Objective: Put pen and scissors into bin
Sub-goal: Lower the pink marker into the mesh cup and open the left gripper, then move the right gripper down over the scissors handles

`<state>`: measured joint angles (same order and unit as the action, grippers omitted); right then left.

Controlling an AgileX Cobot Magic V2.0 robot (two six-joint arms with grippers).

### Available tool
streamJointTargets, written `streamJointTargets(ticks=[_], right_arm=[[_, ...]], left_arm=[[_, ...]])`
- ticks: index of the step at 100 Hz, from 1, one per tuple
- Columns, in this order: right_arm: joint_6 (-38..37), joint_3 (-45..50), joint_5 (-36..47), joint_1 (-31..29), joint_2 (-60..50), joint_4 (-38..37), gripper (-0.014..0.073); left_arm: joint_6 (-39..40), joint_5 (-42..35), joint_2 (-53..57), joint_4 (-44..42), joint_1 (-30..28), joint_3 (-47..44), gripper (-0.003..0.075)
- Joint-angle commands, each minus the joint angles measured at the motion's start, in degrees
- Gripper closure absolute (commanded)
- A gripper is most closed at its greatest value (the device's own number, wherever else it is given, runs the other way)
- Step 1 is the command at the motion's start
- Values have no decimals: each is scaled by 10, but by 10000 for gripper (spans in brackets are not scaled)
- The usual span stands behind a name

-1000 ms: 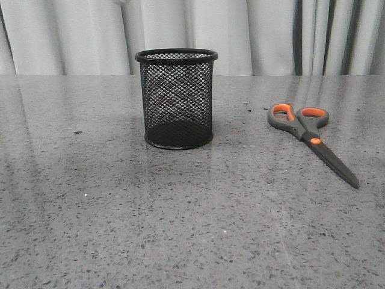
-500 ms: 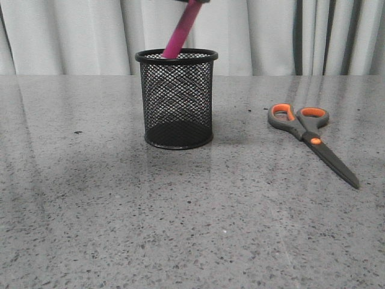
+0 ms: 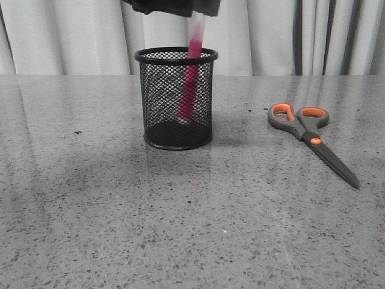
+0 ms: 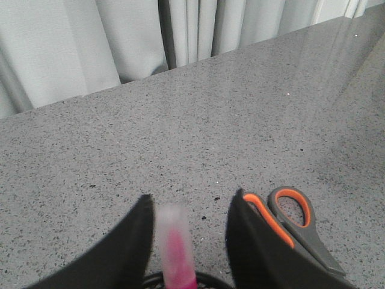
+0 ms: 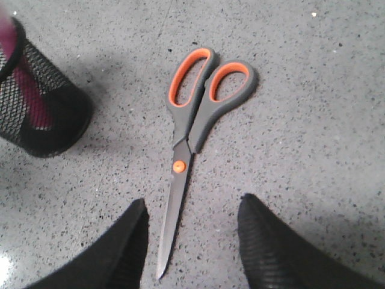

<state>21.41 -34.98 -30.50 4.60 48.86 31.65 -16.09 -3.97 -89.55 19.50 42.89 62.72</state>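
Left gripper: fingers spread apart, poised directly above the bin. The pen shows blurred in the gap between the fingers, touching neither; the gripper is released. In the front view only the dark underside of this gripper shows at the top edge, just above the bin's rim.

Pen: magenta-pink body, nearly upright with a slight tilt, inside the bin. Its translucent cap end projects above the rim; its lower end reaches close to the bin's base, seen through the mesh. The outline is motion-blurred.

Bin: black wire-mesh cylinder with solid rim and base, upright on the grey speckled worktop, left of centre and toward the far edge. In the right wrist view the bin appears with the pink pen visible through its mesh.

Right gripper: fingers spread wide, holding nothing, hanging over the scissors, with the blade tips lying between the two fingers.

Scissors: closed, flat on the worktop toward the right edge, well apart from the bin. Grey handles with orange-lined loops point to the far edge; the dark blades point toward the near right corner. An orange dot marks the pivot.

Background: pale pleated curtain behind the far edge.
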Motion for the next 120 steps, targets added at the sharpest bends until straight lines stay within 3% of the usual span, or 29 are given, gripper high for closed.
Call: streamJointTargets(ticks=[1, 23, 55, 85, 120], right_arm=[[6, -22, 48, -3, -1, 9, 286], [6, -22, 35, -3, -1, 14, 286], [48, -68, -51, -3, 45, 14, 286], [58, -166, -133, 13, 162, 16, 286], [60, -176, -126, 13, 204, 73, 286]], left_arm=[[-1, -37, 28, 3, 3, 16, 385], [-1, -16, 81, 3, -29, 16, 386], [-1, 113, 198, 3, -152, 5, 386], [-1, 84, 320, 3, -226, -89, 386], [-1, 87, 372, 3, -246, -117, 386]])
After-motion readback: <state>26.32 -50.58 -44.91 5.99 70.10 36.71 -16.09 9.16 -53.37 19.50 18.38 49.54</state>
